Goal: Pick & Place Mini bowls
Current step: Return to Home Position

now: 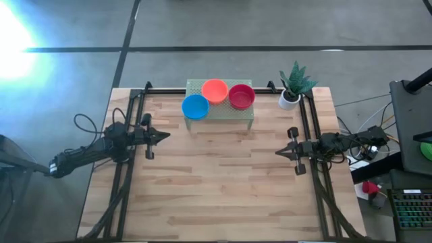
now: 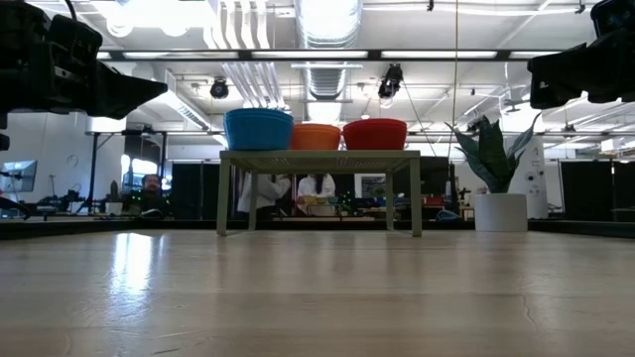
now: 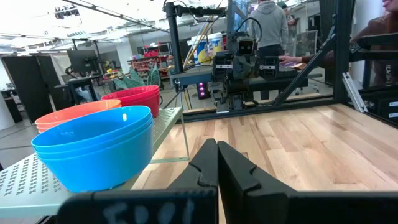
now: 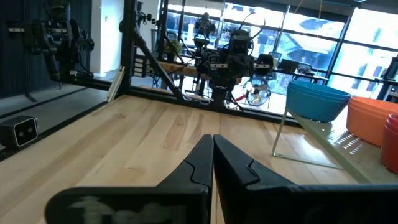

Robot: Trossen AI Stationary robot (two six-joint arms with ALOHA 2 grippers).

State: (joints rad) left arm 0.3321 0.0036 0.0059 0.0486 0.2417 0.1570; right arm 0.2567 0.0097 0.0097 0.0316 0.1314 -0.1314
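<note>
At the left edge of the table (image 1: 216, 192), the left gripper (image 1: 165, 136) hangs over bare wood, pointing toward the middle. Its wrist view gives what the overhead camera cannot: the two fingers (image 3: 202, 167) are pressed flat against each other with nothing between them.

Farther along, at the table's far edge, a pale green shelf (image 1: 229, 113) carries the mini bowls in three groups. The blue bowls (image 1: 195, 106) sit at its left front corner, the orange bowls (image 1: 214, 90) toward the back middle and the red bowls (image 1: 241, 96) to the right. From above, the orange appears to touch both neighbours, and each group reads as a single bowl. The left wrist view shows layered rims on the blue and orange groups, so these are nested stacks. The low view shows that the shelf stands on thin legs, with people (image 2: 317, 185) in the room behind it. Each top bowl is empty.

Right of the shelf, at the far right corner, a white pot (image 1: 289, 100) holds a green plant (image 1: 297, 79).

At the right edge, the right gripper (image 1: 278, 152) points inward above the wood. In its wrist view the fingers (image 4: 199, 163) meet tip to tip, gripping nothing, and the left arm (image 4: 231, 59) shows across the table
</note>
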